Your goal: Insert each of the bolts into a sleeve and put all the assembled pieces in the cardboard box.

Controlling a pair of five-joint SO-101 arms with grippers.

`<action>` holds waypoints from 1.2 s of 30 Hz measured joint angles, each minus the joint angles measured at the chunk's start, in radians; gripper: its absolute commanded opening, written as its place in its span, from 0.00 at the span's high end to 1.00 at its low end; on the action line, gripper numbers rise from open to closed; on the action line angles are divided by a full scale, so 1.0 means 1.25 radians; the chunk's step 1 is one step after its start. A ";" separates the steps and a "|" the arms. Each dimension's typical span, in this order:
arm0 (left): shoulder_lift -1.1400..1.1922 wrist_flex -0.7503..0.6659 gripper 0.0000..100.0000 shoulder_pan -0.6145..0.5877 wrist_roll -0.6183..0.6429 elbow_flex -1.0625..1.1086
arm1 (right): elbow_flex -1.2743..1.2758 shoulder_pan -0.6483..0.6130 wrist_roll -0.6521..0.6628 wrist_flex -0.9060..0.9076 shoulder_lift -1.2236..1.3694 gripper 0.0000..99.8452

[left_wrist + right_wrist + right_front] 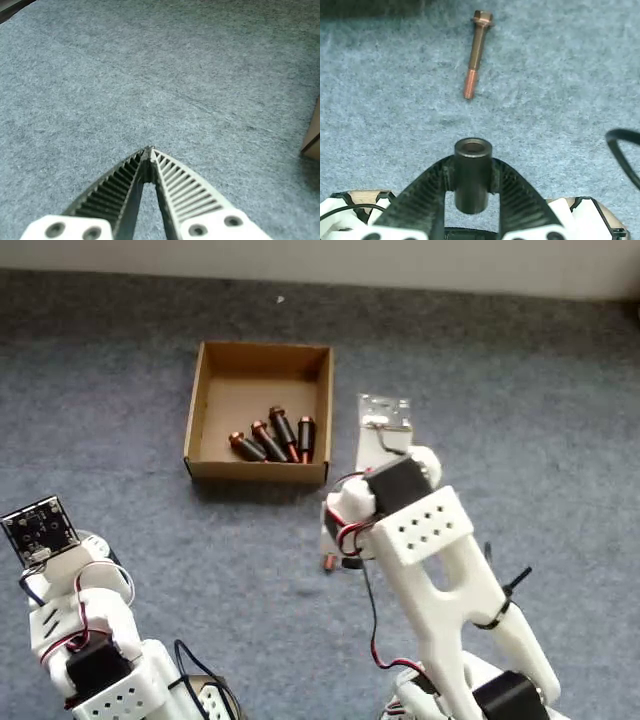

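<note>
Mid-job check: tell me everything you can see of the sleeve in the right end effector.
The sleeve is a short, matte black tube with a thick wall and a round open bore that looks empty. The right end effector is shut on it, with a ribbed finger pressing on each side, and the open end sticks out past the fingertips. It appears to be held off the grey carpet. The copper-coloured bolt lies apart beyond it, not inserted.

The left gripper (148, 154) hangs over grey carpet (150, 65) — tips pressed together, gripping nothing — the cardboard box (313, 135) near.
</note>
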 measured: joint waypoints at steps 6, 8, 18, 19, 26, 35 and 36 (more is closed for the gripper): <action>0.000 0.000 0.99 0.000 0.000 0.000 | 0.080 0.079 0.001 -0.044 -0.113 1.00; 0.000 0.000 0.99 0.000 0.000 0.000 | 0.129 0.088 0.001 -0.082 -0.167 1.00; 0.000 0.000 0.99 0.000 0.000 0.000 | 0.431 0.092 0.082 -0.292 -0.438 1.00; 0.000 0.000 0.99 0.000 0.000 0.000 | 0.454 0.092 0.092 -0.306 -0.464 1.00; 0.000 0.000 0.99 0.049 0.000 0.001 | 0.617 0.203 0.104 -0.427 -0.617 1.00; 0.000 -0.001 0.99 0.271 -0.041 0.016 | 0.797 0.346 0.104 -0.573 -0.775 1.00; 0.000 -0.001 0.99 0.306 -0.050 0.016 | 0.806 0.358 0.104 -0.578 -0.798 1.00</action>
